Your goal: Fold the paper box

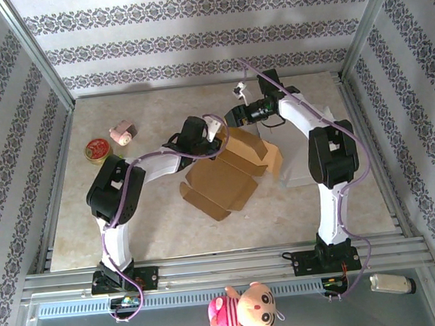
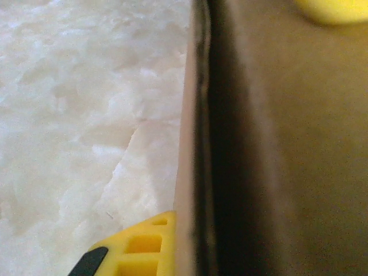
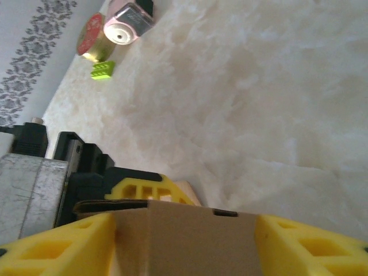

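Brown paper box (image 1: 219, 182), one; tin (image 1: 97, 151), one

The paper box (image 1: 230, 173) is plain brown cardboard, matt, fibrous at its cut edges. The tabletop (image 1: 170, 228) under it is pale and marbled, smooth with a soft sheen. The right hand (image 3: 184, 244) has fingers (image 3: 57, 247) of moulded yellow plastic. At nine o'clock a round tin (image 1: 97, 151) gleams, gold-rimmed. The frame rail (image 1: 226, 263) at six o'clock is brushed aluminium; the doll (image 1: 246, 311) beside it is soft plush.
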Controlling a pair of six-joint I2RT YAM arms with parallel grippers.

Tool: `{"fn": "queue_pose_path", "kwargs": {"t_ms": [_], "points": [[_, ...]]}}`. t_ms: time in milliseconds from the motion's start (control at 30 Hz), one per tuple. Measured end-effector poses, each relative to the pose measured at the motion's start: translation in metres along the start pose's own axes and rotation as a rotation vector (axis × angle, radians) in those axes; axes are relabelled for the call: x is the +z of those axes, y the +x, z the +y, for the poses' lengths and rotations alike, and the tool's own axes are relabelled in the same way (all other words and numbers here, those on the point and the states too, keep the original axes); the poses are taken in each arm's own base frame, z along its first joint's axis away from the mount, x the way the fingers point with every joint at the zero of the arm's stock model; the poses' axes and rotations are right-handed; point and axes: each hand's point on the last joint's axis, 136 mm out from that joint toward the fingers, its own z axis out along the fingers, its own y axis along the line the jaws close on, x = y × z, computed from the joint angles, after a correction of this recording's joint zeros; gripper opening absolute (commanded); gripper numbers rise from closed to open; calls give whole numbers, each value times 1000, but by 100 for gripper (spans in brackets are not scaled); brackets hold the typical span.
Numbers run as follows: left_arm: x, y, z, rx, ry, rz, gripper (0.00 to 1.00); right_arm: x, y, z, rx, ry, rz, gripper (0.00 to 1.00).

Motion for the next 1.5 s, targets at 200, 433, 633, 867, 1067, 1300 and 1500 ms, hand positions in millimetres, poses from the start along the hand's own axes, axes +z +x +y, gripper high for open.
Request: {"fn": "queue_pose_path", "kwargs": {"t_ms": [200, 433, 633, 867, 1067, 1300, 1500], "points": [[-6, 5, 10, -16, -94, -26, 0, -19, 5, 8, 98, 84, -61, 77], [-39, 26, 36, -87, -269, -7, 15, -53, -7, 21, 157, 245, -214, 77], [-49, 34, 38, -98, -297, -4, 53, -63, -19, 43, 162, 341, -297, 76], [-43, 20, 39, -71, -301, -24, 31, -62, -19, 51, 173, 351, -308, 76], [-42, 20, 44, -49, -327, -20, 0, -63, -14, 50, 198, 361, -305, 76], [-58, 29, 57, -62, -414, -70, 18, -79, 8, 62, 322, 427, -342, 76], [-77, 32, 72, -95, -521, -117, 0, -96, 17, 78, 405, 482, -385, 75]]}}
